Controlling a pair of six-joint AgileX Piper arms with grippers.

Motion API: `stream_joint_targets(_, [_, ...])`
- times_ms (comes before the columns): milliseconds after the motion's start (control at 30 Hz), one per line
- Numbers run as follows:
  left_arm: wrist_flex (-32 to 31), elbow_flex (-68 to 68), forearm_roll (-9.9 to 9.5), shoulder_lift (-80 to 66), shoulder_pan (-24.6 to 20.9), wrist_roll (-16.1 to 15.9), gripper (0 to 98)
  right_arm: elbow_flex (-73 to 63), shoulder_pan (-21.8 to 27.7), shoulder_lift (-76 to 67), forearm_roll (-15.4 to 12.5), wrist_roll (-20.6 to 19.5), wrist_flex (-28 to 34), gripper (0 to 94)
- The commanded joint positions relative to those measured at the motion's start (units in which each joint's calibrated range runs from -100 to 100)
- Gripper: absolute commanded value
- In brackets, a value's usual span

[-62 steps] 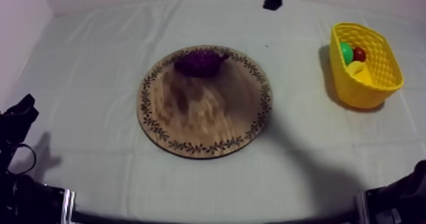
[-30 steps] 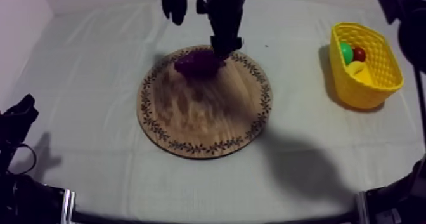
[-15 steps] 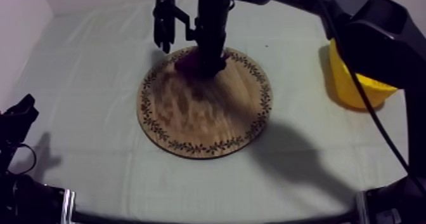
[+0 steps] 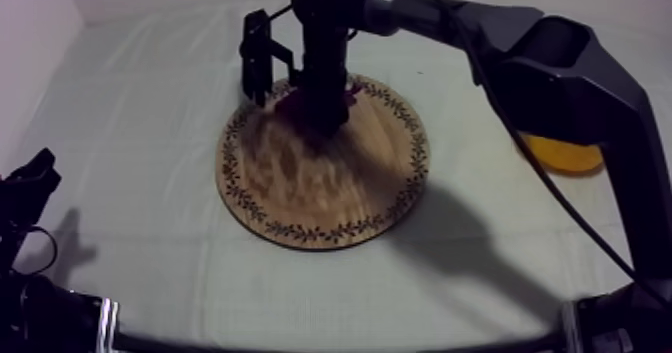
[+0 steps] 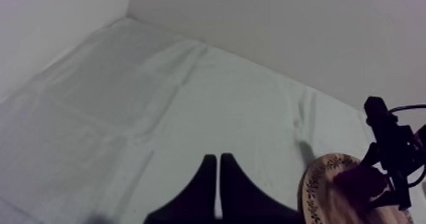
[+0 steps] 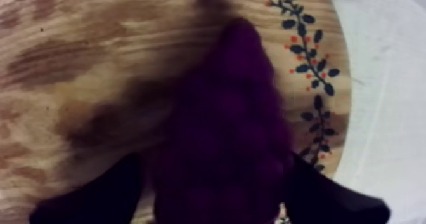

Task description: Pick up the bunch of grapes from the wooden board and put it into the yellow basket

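Observation:
The purple bunch of grapes [image 6: 228, 125] lies on the far part of the round wooden board [image 4: 320, 192], close to its patterned rim. My right gripper [image 4: 318, 112] has come down over the grapes [image 4: 291, 105]. Its fingers [image 6: 95, 198] stand apart, one on each side of the bunch, close against it. The grapes still rest on the wood. My left gripper [image 5: 217, 188] is shut, its fingers together as a narrow wedge above bare cloth. It rests low at the table's left side [image 4: 32, 182]. From there the board [image 5: 320, 182], the grapes [image 5: 358, 182] and the other arm's gripper [image 5: 388, 147] are visible.
The yellow basket [image 4: 568, 155] stands at the right of the table, mostly hidden behind my right arm [image 4: 540, 57], which stretches from the right across to the board. Grey-white cloth [image 4: 140, 107] lies open to the board's left and front.
My right arm swung in from the far edge and came down onto the grapes. Its fingers have opened wide round the bunch. The arm now covers most of the basket.

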Motion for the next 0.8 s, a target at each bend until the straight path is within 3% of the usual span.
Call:
stream_joint_targets(0, [0.0, 0.0, 0.01, 0.0, 0.0, 0.0, 0.0, -0.5, -0.1, 0.4, 0.0, -0.1, 0.6, 42.8])
stream_joint_targets(100, [0.0, 0.0, 0.01, 0.0, 0.0, 0.0, 0.0, -1.2, -0.1, 0.7, 0.1, -0.6, 0.6, 28.4])
stream_joint_targets(200, [0.0, 0.0, 0.01, 0.0, 0.0, 0.0, 0.0, -1.2, 0.1, 0.1, 0.2, -1.0, 0.4, 23.0])
stream_joint_targets(767, [0.0, 0.0, 0.01, 0.0, 0.0, 0.0, 0.0, 6.4, 1.6, -24.1, -1.2, -1.3, 3.9, 23.4])
